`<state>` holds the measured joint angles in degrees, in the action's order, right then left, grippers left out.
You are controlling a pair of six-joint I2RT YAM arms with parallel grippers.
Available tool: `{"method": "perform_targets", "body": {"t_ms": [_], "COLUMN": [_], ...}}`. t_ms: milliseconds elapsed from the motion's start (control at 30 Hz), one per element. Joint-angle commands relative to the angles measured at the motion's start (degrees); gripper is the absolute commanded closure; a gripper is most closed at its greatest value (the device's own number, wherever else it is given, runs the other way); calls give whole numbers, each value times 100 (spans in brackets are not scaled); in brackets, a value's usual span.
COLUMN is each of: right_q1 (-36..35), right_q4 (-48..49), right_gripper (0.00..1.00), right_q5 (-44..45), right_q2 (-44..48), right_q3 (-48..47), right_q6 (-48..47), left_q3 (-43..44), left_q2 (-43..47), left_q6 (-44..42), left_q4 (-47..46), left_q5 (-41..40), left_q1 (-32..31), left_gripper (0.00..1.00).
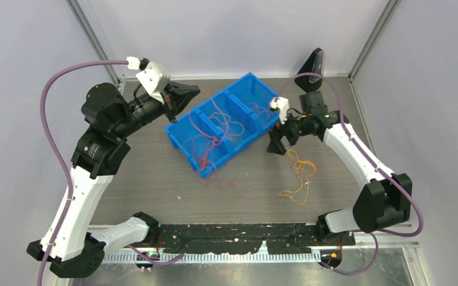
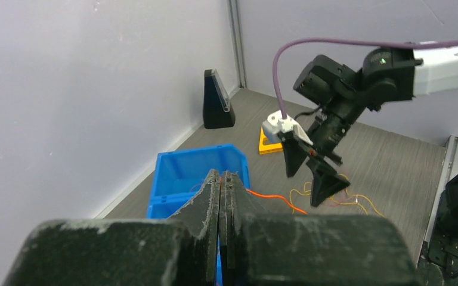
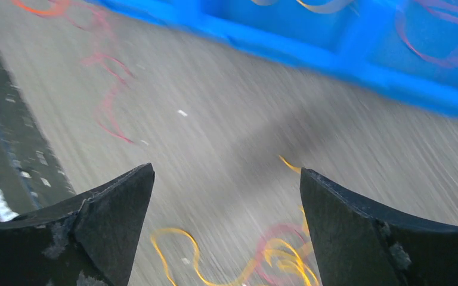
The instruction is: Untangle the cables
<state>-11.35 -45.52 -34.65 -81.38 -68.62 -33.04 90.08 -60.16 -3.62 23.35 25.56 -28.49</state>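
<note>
A blue three-compartment bin (image 1: 182, 134) in the middle of the table holds tangled red, pink and yellow cables (image 1: 217, 128). My left gripper (image 1: 195, 92) hovers at the bin's far left end. In the left wrist view its jaws (image 2: 220, 174) are shut, and a thin orange cable (image 2: 274, 197) runs out of them to the right. A yellow cable (image 1: 300, 173) with a pink strand lies loose on the table right of the bin. My right gripper (image 1: 277, 144) hangs just above it, open wide with nothing between its fingers (image 3: 226, 179); the yellow cable (image 3: 274, 253) lies below them.
A pink-red cable (image 1: 226, 182) trails on the table in front of the bin. A black wedge-shaped stand (image 1: 313, 68) sits at the back right corner, with a flat yellow piece (image 2: 267, 145) near it. A black strip (image 1: 232, 232) runs along the near edge. Walls enclose the table.
</note>
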Motion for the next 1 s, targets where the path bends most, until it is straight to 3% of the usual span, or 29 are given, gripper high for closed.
{"method": "perform_targets", "body": {"t_ms": [0,100,267,600,933,967], "right_q1": [-967,-1759,-2872,-3927,-4666,-4672], "right_q4": [1741,2606,3861,4115,4075,4004], "right_gripper": [2,4,2,5,1,6], "right_q5": [-574,-163,965,1502,2864,2942], "right_q2": [-15,-142,-349,-1418,-2111,-2191], "right_q3": [697,1108,1633,1273,933,924], "right_q6": [1782,2502,2473,2510,2223,2196], "left_q3": [-9,-45,-184,-434,-711,-731], "left_q2": [26,52,149,291,462,469], "left_q6": [229,174,54,-52,-67,-71], "left_q4": [-428,-367,-258,-294,-405,-409], "left_q5": [-255,-433,-655,-988,-1100,-1109], "left_q1": [19,20,21,21,27,28], "left_gripper": [100,100,100,100,100,100]}}
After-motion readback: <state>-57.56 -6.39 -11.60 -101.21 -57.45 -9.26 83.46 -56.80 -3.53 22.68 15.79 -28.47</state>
